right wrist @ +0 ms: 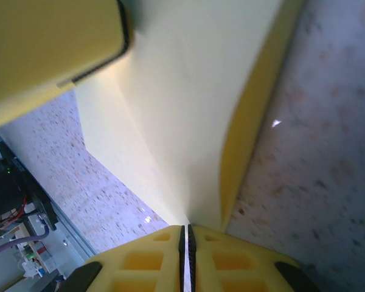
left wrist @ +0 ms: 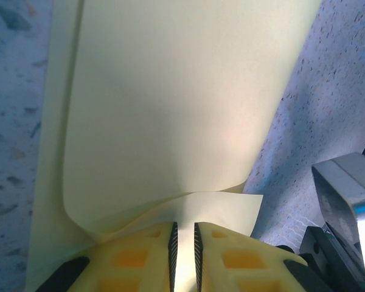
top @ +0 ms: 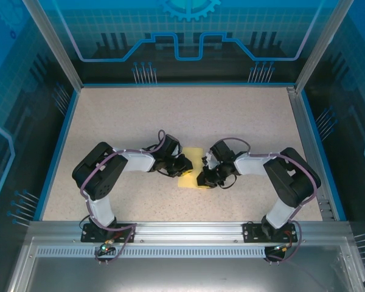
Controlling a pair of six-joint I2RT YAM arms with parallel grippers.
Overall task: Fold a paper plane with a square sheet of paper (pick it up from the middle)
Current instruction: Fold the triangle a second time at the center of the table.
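Note:
The yellow sheet of paper (top: pixel 191 174) lies folded in the middle of the table between both grippers. In the left wrist view the paper (left wrist: pixel 170 109) shows two layers, the upper one curling up off the lower flap. My left gripper (left wrist: pixel 184 243) has its jaws a narrow gap apart, with the paper's edge running into that gap. My right gripper (right wrist: pixel 185 234) is slightly open at the paper (right wrist: pixel 188 121), not yet pinching a raised fold that stands up from the table. From above, the left gripper (top: pixel 184 165) and right gripper (top: pixel 204 176) face each other across the sheet.
The speckled beige table (top: pixel 188 115) lies open behind the arms. A blue rim and metal frame posts (top: pixel 52 42) bound it. A yellow finger of the left gripper (right wrist: pixel 48 48) sits close above the paper in the right wrist view. A metal part (left wrist: pixel 347 194) stands at the right of the left wrist view.

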